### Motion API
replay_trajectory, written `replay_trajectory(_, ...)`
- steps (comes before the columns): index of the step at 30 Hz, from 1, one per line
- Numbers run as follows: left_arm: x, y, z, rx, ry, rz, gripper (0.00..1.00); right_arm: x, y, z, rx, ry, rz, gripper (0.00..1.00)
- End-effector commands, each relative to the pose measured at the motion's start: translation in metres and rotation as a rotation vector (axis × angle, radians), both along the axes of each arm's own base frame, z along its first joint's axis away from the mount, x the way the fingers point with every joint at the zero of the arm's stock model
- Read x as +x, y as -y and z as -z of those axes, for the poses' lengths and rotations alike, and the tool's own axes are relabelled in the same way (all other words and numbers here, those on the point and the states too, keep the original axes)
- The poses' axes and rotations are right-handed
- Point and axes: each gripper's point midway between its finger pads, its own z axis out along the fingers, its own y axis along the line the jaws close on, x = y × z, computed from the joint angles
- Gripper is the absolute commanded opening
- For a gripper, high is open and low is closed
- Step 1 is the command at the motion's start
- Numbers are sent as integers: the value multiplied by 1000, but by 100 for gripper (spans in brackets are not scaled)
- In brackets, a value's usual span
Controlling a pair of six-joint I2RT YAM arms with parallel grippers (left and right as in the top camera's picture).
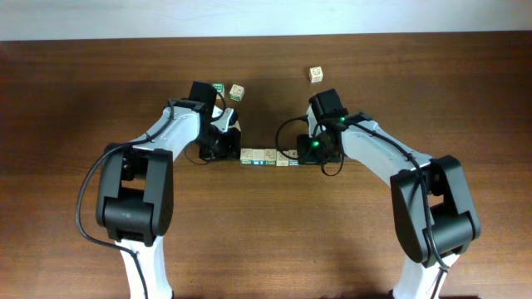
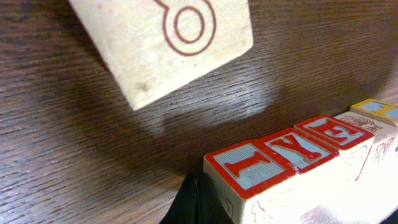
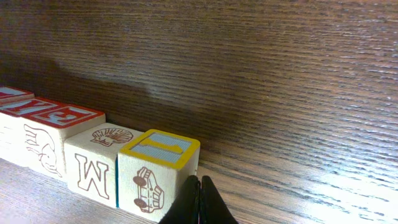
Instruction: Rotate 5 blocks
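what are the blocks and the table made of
Blocks: pale wood, apparently unvarnished and matte. Faint grain and specks show on the sides, and the faces carry red, yellow and blue print or paint.
Table: dark brown with strong wood grain and a soft sheen where light hits. It may be solid wood, veneer or laminate; the look leaves that open.

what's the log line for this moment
left tool: shut, beside red-framed I block | right tool: shut, beside yellow-framed I block | row of blocks: between tools | held: nothing
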Motion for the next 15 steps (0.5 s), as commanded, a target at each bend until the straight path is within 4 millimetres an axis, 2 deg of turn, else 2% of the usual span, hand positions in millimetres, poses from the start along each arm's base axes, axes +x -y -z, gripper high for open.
replay_trajectory(1,-19,41,-7,-126,-39,84,0,-14,-46,-2,102,-27,-97,4)
replay_trajectory(6,-17,20,5,14,-27,70,0,-14,-35,2,44,-39,-48,4)
replay_trajectory(11,-17,-11,17,200,-20,58,0,-14,-29,5,15,-49,-8,4)
replay_trajectory(15,-16,-23,20,273,-15,55,0,-14,-28,5,16,-55,4,4)
